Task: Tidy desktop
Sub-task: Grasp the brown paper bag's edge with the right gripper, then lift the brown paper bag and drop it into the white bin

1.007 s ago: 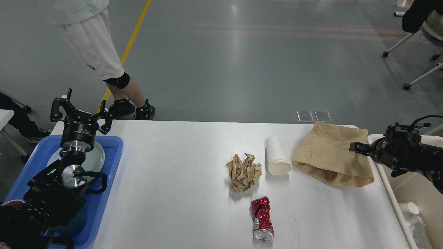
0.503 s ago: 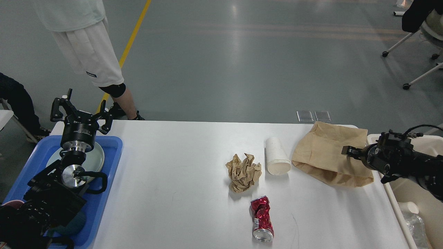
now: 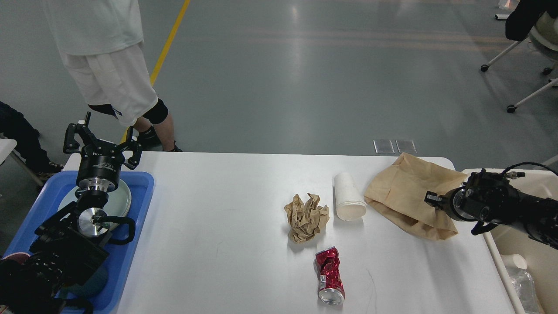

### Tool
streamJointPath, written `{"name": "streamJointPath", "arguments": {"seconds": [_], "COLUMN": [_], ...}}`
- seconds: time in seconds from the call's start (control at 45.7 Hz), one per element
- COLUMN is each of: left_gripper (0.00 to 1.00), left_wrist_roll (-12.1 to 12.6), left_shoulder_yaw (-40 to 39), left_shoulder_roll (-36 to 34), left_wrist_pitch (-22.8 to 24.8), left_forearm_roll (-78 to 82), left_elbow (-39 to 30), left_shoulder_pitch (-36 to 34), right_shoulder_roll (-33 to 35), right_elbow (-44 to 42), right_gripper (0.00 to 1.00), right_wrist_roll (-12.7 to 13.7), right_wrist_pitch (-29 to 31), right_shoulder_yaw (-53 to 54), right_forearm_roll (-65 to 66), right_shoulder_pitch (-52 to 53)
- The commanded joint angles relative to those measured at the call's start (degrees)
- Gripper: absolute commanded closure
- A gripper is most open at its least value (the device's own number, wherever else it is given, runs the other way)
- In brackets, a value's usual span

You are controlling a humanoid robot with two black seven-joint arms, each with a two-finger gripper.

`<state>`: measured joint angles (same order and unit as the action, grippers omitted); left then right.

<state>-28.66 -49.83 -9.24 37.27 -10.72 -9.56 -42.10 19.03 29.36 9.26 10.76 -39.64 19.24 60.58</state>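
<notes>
The white desktop (image 3: 226, 244) holds a crumpled brown paper ball (image 3: 307, 216), a white paper cup (image 3: 348, 197) lying on its side, a flat brown paper bag (image 3: 405, 192) and a crushed red can (image 3: 329, 274). My right gripper (image 3: 431, 199) reaches in from the right and is at the bag's right part, touching or just over it; its fingers are too small and dark to tell apart. My left gripper (image 3: 101, 140) is open and empty, raised above the blue tray (image 3: 139, 192) at the left edge.
The blue tray carries a pale plate (image 3: 124, 196). A beige bin (image 3: 523, 235) at the right edge holds a cup (image 3: 514, 261) and a clear bottle (image 3: 525, 285). A person (image 3: 104, 56) stands behind the table's left corner. Chairs (image 3: 532, 39) stand far right.
My right gripper has moved left over the paper bag, and the bag's right side has shifted left and bunched up. The person at the back has stepped. The left arm has not moved.
</notes>
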Motion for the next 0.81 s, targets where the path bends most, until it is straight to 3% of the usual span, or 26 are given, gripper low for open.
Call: {"name": "streamJointPath", "arguments": {"seconds": [0.0,0.175,0.306,0.503,0.788], "left_gripper": [0.04,0.04,0.04,0.04,0.04], "left_wrist_roll": [0.01,0.01,0.01,0.01,0.01], "left_shoulder_yaw": [0.00,0.00,0.00,0.00,0.00], "left_shoulder_roll": [0.01,0.01,0.01,0.01,0.01], "left_wrist_pitch": [0.08,0.08,-0.01,-0.01,0.08], "left_forearm_roll": [0.00,0.00,0.00,0.00,0.00], "left_elbow": [-0.02,0.07,-0.02,-0.02,-0.02], "left_shoulder_pitch": [0.00,0.00,0.00,0.00,0.00], "right_shoulder_roll": [2.85,9.00,17.96,24.91,31.95], "right_elbow": [0.87,7.99,15.29,16.70,15.73], "right_gripper": [1.00,1.00,1.00,1.00,1.00], "right_wrist_roll": [0.14,0.14,0.14,0.14,0.23], "right_wrist_pitch": [0.40,3.38,11.99,24.74,27.47], "right_shoulder_yaw": [1.76,3.51,7.82,10.02,10.72], "right_forearm_roll": [0.00,-0.08,0.00,-0.17,-0.79], "right_shoulder_pitch": [3.40,10.78,19.48,30.73,38.22]}}
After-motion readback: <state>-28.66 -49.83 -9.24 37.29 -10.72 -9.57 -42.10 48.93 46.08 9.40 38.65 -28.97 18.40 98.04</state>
